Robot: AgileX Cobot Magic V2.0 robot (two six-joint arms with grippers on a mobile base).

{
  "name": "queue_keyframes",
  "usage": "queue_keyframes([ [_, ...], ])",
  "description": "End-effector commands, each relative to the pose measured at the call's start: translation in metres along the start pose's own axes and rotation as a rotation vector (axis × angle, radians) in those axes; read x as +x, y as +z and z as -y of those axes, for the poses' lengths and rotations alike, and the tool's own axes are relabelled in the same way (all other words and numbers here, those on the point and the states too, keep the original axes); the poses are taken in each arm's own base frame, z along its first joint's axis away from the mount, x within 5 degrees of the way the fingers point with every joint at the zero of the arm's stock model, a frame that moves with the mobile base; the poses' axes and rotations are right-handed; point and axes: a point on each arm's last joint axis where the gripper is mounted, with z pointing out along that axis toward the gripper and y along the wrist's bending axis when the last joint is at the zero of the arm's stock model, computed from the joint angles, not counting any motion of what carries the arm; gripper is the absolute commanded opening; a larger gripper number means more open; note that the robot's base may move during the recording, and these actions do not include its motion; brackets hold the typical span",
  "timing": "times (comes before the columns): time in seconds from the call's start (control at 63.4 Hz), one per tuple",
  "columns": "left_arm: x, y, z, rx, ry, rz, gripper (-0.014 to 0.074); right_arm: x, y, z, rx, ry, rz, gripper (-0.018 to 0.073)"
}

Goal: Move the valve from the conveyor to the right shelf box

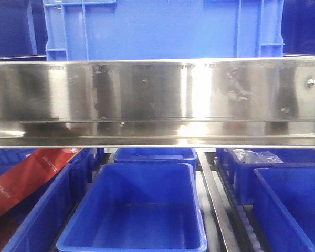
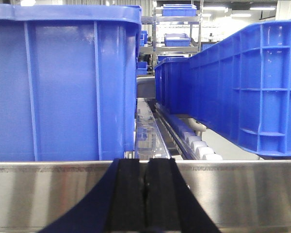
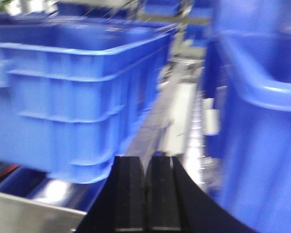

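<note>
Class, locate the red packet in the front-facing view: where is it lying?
The red packet lies at the lower left of the front-facing view, slanted across the leftmost blue bin, just below the steel shelf rail.

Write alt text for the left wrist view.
The shut left gripper points at a steel rail. Behind it stand two blue crates, left and right, with rollers between them.

— What's on that rack?

— A steel rail [image 1: 157,100] runs straight across. Above it sits a big blue crate [image 1: 163,29].

— And underneath?

— An open blue bin [image 1: 136,210], nothing visible inside. Left of it, a bin holding a red packet [image 1: 26,181]. Right, a bin with a clear plastic bag [image 1: 254,156].

— Between them?

— A metal divider [image 1: 215,205], with white rollers [image 2: 196,143] alongside.
</note>
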Motion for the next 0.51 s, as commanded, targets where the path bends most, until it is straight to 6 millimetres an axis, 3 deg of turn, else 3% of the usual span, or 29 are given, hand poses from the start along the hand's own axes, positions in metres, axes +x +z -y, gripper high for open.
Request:
queue_keyframes([
  [0.0,-0.003,-0.001,0.000,-0.002,-0.006,0.029,-0.0111,0.008,-0.010,0.006,0.073,-0.022,0.069,-0.0162],
  [0.268,-0.003,-0.001,0.000,-0.002,-0.006,0.029,-0.0111,0.084,-0.019,0.014,0.208,0.030,0.146,-0.0162],
  [0.489,-0.003,-0.001,0.000,-0.002,-0.006,0.029,-0.0111,0.122,-0.016,0.015,0.214,0.020,0.150,-0.0162],
])
